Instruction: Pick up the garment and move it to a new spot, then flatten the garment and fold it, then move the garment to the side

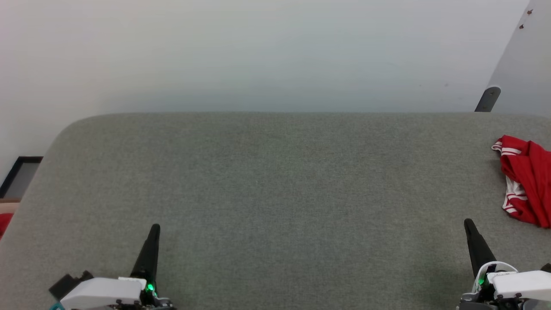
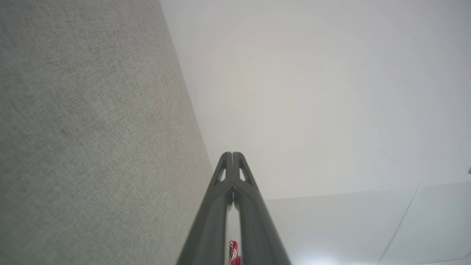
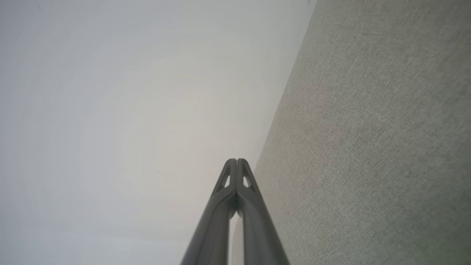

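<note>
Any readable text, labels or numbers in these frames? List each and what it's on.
No text can be read.
On the garment: red cloth and white stripes, no print in view.
On the right gripper: tiny marks on its white housing, too small to read.
On the left gripper, grey surface, wall: nothing written.

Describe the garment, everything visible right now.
The garment is bright red, soft jersey-like cloth, with red-and-white striped trim showing at its upper left corner and along its lower left edge. It lies crumpled in a heap, not flattened, on the grey fabric-covered surface at the far right of the head view, where the frame cuts it off. In what shows, only the surface touches it; the right hand, shut, sits nearer the camera, apart from it.
</note>
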`<state>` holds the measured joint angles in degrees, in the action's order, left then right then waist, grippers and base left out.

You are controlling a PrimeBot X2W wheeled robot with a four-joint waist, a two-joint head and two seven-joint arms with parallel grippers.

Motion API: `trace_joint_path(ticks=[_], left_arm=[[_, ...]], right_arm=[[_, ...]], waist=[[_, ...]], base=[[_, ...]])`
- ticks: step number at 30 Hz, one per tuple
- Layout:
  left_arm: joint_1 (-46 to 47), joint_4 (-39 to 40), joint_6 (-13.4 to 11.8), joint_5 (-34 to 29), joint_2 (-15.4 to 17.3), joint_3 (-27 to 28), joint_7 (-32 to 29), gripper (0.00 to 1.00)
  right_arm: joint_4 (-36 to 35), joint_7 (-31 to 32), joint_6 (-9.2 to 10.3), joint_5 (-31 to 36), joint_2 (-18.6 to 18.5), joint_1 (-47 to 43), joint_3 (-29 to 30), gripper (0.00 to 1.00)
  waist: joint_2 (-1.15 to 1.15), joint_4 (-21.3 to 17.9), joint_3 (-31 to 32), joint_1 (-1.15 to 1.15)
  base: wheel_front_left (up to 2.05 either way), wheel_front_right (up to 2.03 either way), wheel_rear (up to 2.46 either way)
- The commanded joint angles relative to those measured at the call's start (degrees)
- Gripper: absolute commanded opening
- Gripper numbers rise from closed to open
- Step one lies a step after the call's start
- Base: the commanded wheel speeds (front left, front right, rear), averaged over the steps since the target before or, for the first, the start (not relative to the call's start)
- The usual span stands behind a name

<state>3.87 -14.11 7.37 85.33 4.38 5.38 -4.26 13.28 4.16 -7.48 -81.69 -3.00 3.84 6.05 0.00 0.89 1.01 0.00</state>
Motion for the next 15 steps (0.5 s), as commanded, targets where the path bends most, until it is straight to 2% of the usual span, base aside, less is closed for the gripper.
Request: trace_joint_path(ticks=[1, 15], left_arm=[[1.03, 0.17, 0.18, 0.95, -0.08, 0.27, -0.26, 0.00], [2.15, 0.10, 0.21, 5.20, -1.18, 1.03, -1.79, 0.00]], right_arm=[[-0.02, 0.41, -0.03, -1.47, 0.15, 0.80, 0.18, 0.00], [0.57, 1.90, -0.02, -7.93, 0.20, 2.15, 0.44, 0.00]], waist=[[0.00, -0.07, -0.09, 0.00], [0.00, -0.61, -0.81, 0.00]], base=[[0.00, 0.00, 0.00], [0.00, 0.00, 0.00]])
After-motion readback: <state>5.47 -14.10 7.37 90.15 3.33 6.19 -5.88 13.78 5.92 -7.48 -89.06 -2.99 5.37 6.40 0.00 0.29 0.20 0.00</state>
